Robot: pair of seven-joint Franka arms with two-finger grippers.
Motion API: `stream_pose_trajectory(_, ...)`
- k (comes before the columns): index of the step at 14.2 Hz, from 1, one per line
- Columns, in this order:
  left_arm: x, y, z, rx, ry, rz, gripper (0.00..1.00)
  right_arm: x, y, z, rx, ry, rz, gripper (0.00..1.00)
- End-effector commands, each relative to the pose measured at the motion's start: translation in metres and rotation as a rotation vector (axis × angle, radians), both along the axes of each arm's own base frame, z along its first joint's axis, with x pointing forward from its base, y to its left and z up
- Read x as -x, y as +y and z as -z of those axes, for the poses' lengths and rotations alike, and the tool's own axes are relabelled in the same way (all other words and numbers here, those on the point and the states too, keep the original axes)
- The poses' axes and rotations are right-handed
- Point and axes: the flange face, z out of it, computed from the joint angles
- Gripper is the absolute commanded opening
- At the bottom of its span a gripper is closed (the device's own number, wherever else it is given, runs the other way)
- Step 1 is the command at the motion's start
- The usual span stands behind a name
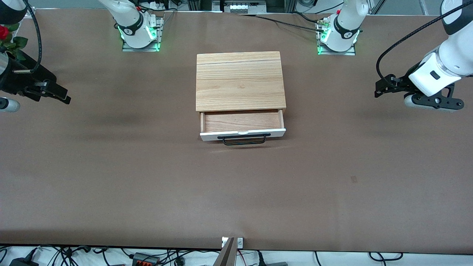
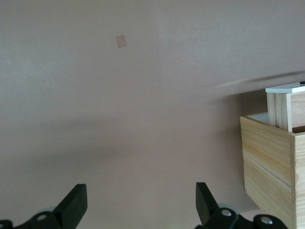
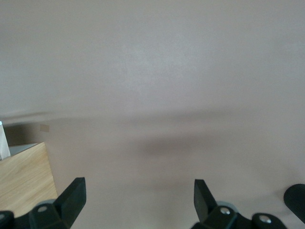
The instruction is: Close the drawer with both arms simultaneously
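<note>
The drawer [image 1: 242, 122] stands pulled out of the light-wood box [image 1: 240, 79] at mid-table, toward the front camera, and is empty. Its white front panel [image 1: 242, 133] carries a black bar handle [image 1: 244, 139]. My left gripper [image 1: 380, 89] is open and empty above the table, well off toward the left arm's end. Its wrist view shows its open gripper [image 2: 141, 205], the box side [image 2: 269, 162] and the drawer's white panel [image 2: 286, 88]. My right gripper [image 1: 61, 94] is open and empty above the right arm's end. Its wrist view shows its open gripper [image 3: 139, 202] and a box corner [image 3: 24, 179].
The brown table [image 1: 147, 177] bears a small darker patch [image 1: 354, 179] toward the left arm's end. A red flower [image 1: 3, 32] shows at the right arm's end. The arm bases [image 1: 140, 35] [image 1: 338, 37] stand farther from the front camera than the box.
</note>
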Motion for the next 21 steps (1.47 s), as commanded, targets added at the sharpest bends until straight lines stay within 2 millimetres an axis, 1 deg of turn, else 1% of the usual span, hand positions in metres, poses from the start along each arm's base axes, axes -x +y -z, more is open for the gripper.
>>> stream_pose_trajectory(1,0.008,-0.001,-0.003,0.014,0.008,-0.009,1.0,0.001,0.0,-0.008,-0.018,0.007,0.012,1.0)
stream_pose_trajectory(3,0.005,-0.006,-0.005,0.011,-0.001,0.001,1.0,0.001,0.0,-0.009,-0.018,0.005,0.011,1.0)
stream_pose_trajectory(4,-0.003,-0.011,-0.005,0.01,-0.006,0.007,1.0,0.002,0.0,-0.008,-0.018,0.007,0.011,1.0)
stream_pose_trajectory(5,-0.011,-0.021,-0.007,0.014,-0.013,0.02,1.0,0.001,0.0,-0.009,-0.018,0.005,0.011,1.0)
stream_pose_trajectory(7,-0.019,-0.054,0.002,0.014,0.0,0.027,1.0,0.001,0.0,-0.008,-0.018,0.007,0.008,1.0)
stream_pose_trajectory(8,-0.027,-0.067,0.006,0.017,0.004,0.004,1.0,0.001,0.0,-0.008,-0.018,0.008,0.008,1.0)
stream_pose_trajectory(9,-0.038,-0.077,0.012,0.025,0.014,-0.013,1.0,0.003,0.0,-0.006,-0.017,0.022,0.009,1.0)
stream_pose_trajectory(10,-0.048,-0.095,0.022,0.033,0.026,-0.002,1.0,0.005,0.001,-0.004,-0.018,0.047,0.015,1.0)
stream_pose_trajectory(11,-0.06,-0.105,0.032,0.045,0.036,0.0,1.0,0.004,0.006,0.0,-0.018,0.056,0.006,1.0)
stream_pose_trajectory(12,-0.07,-0.111,0.047,0.054,0.056,0.003,1.0,0.001,0.015,0.01,-0.02,0.074,-0.01,1.0)
stream_pose_trajectory(13,-0.075,-0.122,0.061,0.063,0.066,0.018,1.0,-0.006,0.032,0.027,-0.029,0.104,-0.037,1.0)
stream_pose_trajectory(14,-0.082,-0.125,0.067,0.07,0.038,0.016,1.0,-0.01,0.053,0.039,-0.069,0.123,-0.061,1.0)
stream_pose_trajectory(15,-0.085,-0.132,0.071,0.083,0.004,0.02,1.0,-0.014,0.067,0.052,-0.13,0.148,-0.067,1.0)
stream_pose_trajectory(16,-0.086,-0.148,0.084,0.091,0.011,0.046,1.0,-0.019,0.078,0.067,-0.2,0.179,-0.065,1.0)
stream_pose_trajectory(17,-0.087,-0.159,0.099,0.105,0.035,0.06,1.0,-0.023,0.089,0.084,-0.252,0.211,-0.062,1.0)
stream_pose_trajectory(18,-0.091,-0.165,0.113,0.11,0.041,0.06,1.0,-0.029,0.102,0.104,-0.315,0.244,-0.058,1.0)
stream_pose_trajectory(19,-0.096,-0.171,0.121,0.121,0.021,0.041,1.0,-0.036,0.117,0.122,-0.386,0.259,-0.049,1.0)
stream_pose_trajectory(20,-0.098,-0.181,0.128,0.135,0.003,0.018,1.0,-0.042,0.131,0.131,-0.424,0.24,-0.043,1.0)
stream_pose_trajectory(21,-0.1,-0.192,0.141,0.147,0.006,-0.022,1.0,-0.047,0.151,0.144,-0.442,0.226,-0.049,1.0)
